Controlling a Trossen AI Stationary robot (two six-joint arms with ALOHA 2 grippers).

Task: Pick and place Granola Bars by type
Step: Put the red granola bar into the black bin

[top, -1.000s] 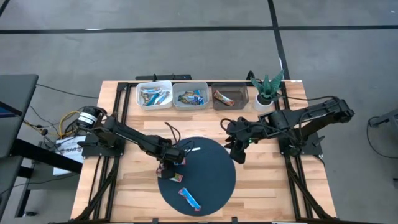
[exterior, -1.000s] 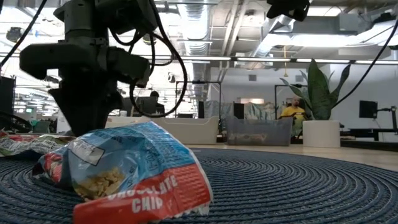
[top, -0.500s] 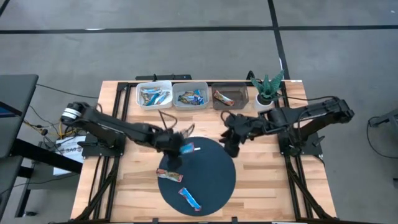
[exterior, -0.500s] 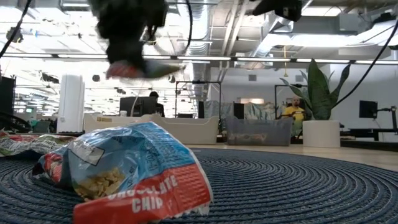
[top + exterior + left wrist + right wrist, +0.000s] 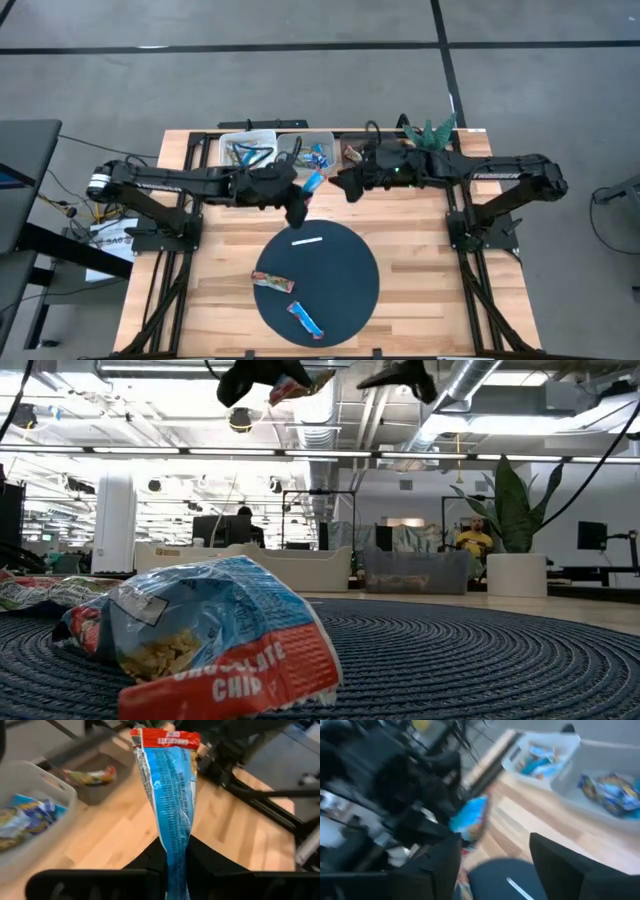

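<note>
My left gripper [image 5: 300, 203] hangs high above the table between the round dark mat [image 5: 350, 262] and the bins, shut on a blue granola bar [image 5: 167, 795] with a red end. My right gripper [image 5: 345, 184] stands open just to the right of that bar, its fingers [image 5: 560, 865] wide apart and touching nothing. An orange-brown bar [image 5: 273, 283] and a blue bar [image 5: 306, 319] lie flat on the mat. The blue one fills the low view's foreground [image 5: 200, 640]. My left gripper pinches the blue bar between its two fingers by one end [image 5: 172, 847], the fingers lying on the wrapper's side edges. The bar sticks out past the fingertips, its red end [image 5: 165, 739] free and pointing toward the right gripper. It is lifted clear of mat and table.
Three bins stand in a row at the far edge: a white one [image 5: 248, 152] with blue bars, a middle one [image 5: 305, 155] with mixed silvery bars, a grey one [image 5: 368, 156] with an orange-brown bar. A potted plant [image 5: 430, 140] stands to their right. A thin white strip [image 5: 306, 240] lies on the mat.
My left gripper has shut on a blue bar at the mat's left part, lifted it clear and carried it up and toward the far edge, turning as it rose. My right gripper has swung toward the table's left and far edge, coming close to the lifted bar.
</note>
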